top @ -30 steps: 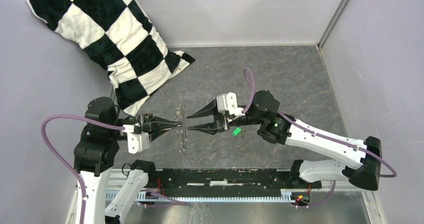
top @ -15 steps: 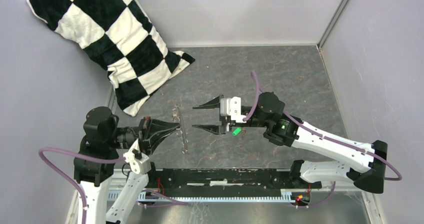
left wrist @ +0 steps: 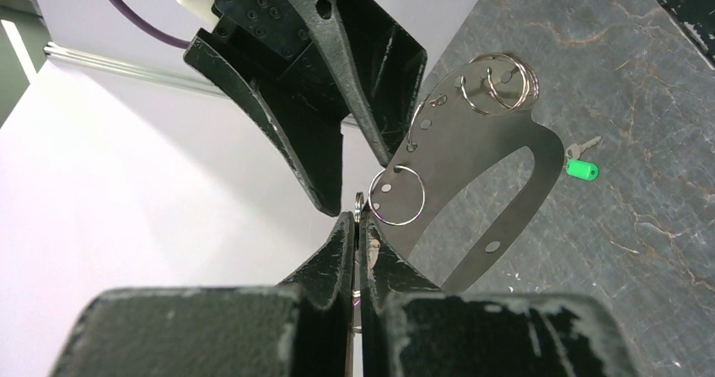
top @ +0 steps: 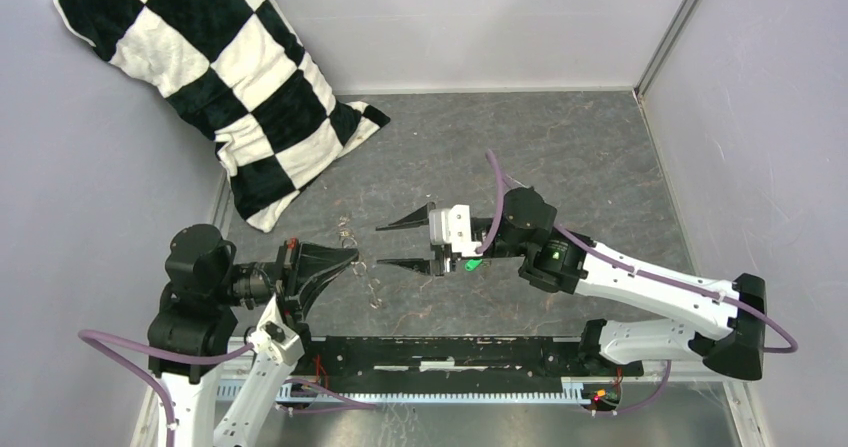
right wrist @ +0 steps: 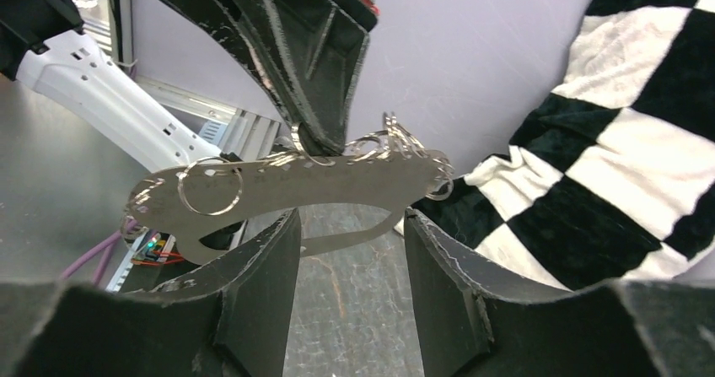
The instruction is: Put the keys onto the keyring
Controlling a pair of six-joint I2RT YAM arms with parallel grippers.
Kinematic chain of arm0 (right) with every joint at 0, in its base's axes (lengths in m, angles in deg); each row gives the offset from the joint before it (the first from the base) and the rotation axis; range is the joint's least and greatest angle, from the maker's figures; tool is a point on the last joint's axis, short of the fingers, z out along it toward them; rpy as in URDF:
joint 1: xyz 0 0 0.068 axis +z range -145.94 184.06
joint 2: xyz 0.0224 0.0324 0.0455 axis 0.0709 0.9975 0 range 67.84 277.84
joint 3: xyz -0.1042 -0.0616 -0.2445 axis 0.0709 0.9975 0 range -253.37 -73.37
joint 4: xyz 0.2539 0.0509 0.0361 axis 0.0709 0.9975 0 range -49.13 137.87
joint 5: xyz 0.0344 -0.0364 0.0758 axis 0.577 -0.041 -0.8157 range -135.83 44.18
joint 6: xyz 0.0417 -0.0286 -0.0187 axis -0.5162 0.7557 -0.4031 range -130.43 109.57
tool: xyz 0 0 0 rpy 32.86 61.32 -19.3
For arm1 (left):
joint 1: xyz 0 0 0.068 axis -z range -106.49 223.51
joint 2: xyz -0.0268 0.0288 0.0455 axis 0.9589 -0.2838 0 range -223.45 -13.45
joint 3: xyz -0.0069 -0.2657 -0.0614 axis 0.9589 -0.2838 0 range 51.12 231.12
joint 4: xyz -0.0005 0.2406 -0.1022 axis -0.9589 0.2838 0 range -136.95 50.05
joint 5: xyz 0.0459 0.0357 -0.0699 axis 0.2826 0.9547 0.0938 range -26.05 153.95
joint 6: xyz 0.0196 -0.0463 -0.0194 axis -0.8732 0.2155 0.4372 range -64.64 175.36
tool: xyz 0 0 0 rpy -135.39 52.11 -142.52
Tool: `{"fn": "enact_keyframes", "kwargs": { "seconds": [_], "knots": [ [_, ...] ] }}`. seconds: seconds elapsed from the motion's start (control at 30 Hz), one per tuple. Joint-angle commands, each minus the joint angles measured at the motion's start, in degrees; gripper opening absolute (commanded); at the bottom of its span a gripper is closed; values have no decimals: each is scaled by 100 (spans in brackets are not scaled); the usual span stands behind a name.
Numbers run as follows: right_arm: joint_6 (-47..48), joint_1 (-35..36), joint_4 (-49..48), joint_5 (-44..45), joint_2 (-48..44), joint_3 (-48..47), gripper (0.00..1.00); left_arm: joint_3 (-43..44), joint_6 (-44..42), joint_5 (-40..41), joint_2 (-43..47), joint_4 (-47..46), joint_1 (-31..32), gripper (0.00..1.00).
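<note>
Though unclear from above, the wrist views show left tool (left wrist: 358, 227) clamping the keyring (left wrist: 459, 141), right tool (right wrist: 350, 225) agape.

Dark grey marbled tabletop (top: 580, 147), matte, w/ pale veins. Boxed in on 3 sides by plain pale lilac-grey panels: back wall (top: 480, 17), left wall (top: 60, 167), right wall (top: 770, 117). Thin metal corner strip (top: 675, 27) at rear right, betw. back & right walls. Blk/wht checkered cloth draped in rear-left corner, leaning vs left wall, lower tip on tabletop. Black rail (top: 450, 352) along near edge; brushed metal sheet (top: 480, 427) just below. Soft, even light.
</note>
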Motion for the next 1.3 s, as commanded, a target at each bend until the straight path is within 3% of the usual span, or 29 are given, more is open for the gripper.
{"fn": "enact_keyframes", "kwargs": {
  "seconds": [0.0,0.2,0.3,0.47,0.67,0.87,1.27],
  "knots": [
    [308,162,-228,-151,118,-111,54,83,66,-200,-31,-134,-14,2],
    [422,237,-230,-18,190,-258,49,262,1524,-291,-220,-195,-14,2],
    [507,242,-213,101,169,-303,47,218,2871,-391,-242,-771,-14,2],
    [659,230,75,307,168,-479,46,125,4026,-537,-270,-1221,-14,2],
    [610,227,224,428,107,-594,44,113,4506,-628,-389,-1220,-14,2],
    [338,231,255,-65,185,-682,43,174,4703,-654,-595,-1213,-14,2],
    [47,223,136,-237,291,-586,42,158,4604,-683,-605,-1243,-14,2]
  ]
}}
